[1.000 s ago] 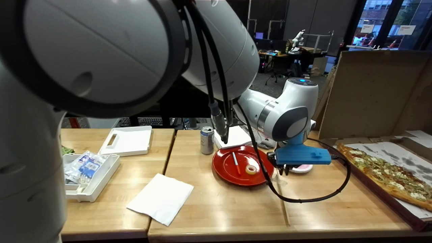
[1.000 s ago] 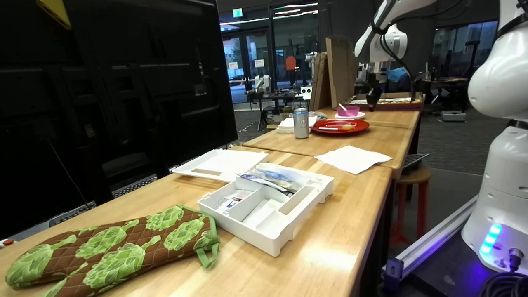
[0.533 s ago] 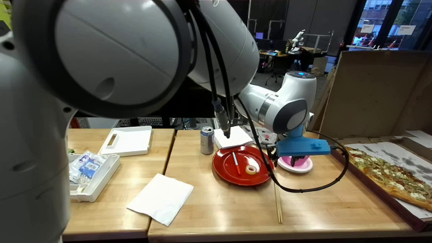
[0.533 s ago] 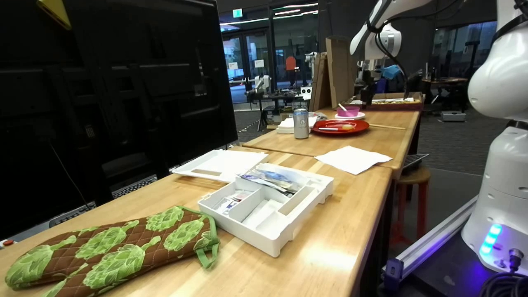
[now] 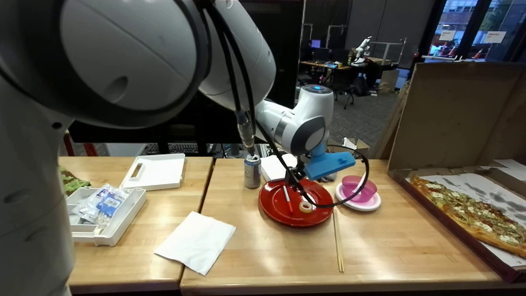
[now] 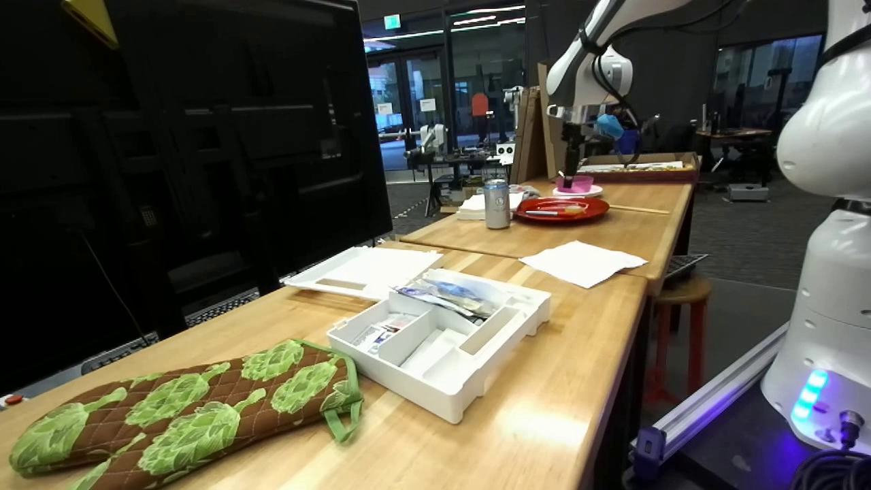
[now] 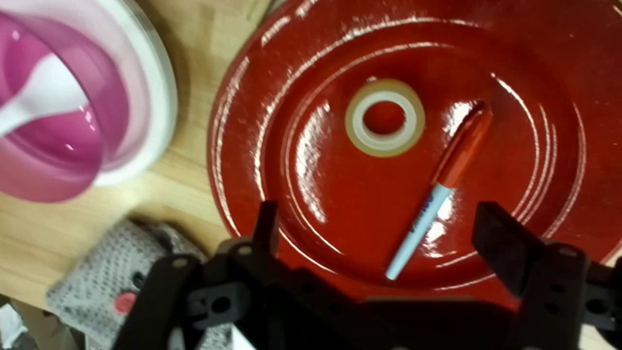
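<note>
In the wrist view my gripper (image 7: 376, 218) stands open above a red plate (image 7: 350, 194), with nothing between its fingers. On that plate lie a marker (image 7: 419, 231) with a red cap and a roll of tape (image 7: 415, 118). The marker's pale end shows between the fingertips, below them and apart. Left in that view, a pink bowl (image 7: 114, 92) with a white spoon (image 7: 43, 97) rests on a white plate (image 7: 163, 116). A grey knitted item (image 7: 102, 277) with a red button sits near the left finger. In an exterior view, wooden chopsticks (image 5: 338, 244) lie beside the red plate.
A silver can (image 5: 252, 172) and stacked white napkins (image 5: 273, 167) stand by the red plate. A white napkin (image 5: 196, 242) lies nearer. An open pizza box (image 5: 444, 111) stands at one end. A white compartment box (image 6: 435, 401) and oven mitt (image 6: 224, 435) occupy the other end.
The gripper has opened and lifted away from the chopsticks, which now lie free on the table. The arm has moved left in the exterior views, over the red plate.
</note>
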You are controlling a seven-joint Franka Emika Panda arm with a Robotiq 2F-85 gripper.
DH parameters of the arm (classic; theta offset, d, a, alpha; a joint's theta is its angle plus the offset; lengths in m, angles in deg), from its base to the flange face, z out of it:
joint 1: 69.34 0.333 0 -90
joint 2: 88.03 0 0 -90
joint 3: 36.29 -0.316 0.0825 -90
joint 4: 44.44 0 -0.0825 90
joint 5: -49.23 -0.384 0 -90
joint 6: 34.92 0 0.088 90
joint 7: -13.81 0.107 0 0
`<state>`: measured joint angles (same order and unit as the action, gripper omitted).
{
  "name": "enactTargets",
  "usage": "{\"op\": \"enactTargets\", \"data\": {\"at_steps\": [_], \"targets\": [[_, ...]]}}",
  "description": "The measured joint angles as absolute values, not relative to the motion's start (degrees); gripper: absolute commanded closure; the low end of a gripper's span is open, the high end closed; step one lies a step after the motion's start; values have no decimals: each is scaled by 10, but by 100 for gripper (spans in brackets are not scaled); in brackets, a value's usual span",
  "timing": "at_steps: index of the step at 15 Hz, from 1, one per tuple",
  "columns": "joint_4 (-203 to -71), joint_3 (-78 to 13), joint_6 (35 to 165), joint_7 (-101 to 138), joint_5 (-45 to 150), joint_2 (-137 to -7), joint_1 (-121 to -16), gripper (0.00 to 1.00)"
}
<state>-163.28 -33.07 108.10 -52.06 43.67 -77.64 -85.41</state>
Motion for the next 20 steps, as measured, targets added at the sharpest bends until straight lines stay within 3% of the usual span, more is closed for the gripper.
{"op": "enactTargets", "data": {"at_steps": [5, 10, 20], "targets": [[-1685, -349, 1083, -641, 397, -811, -827, 0], [-1710, -343, 993, -742, 330, -837, -826, 0], [-1715, -333, 987, -746, 328, -836, -816, 0]]}}
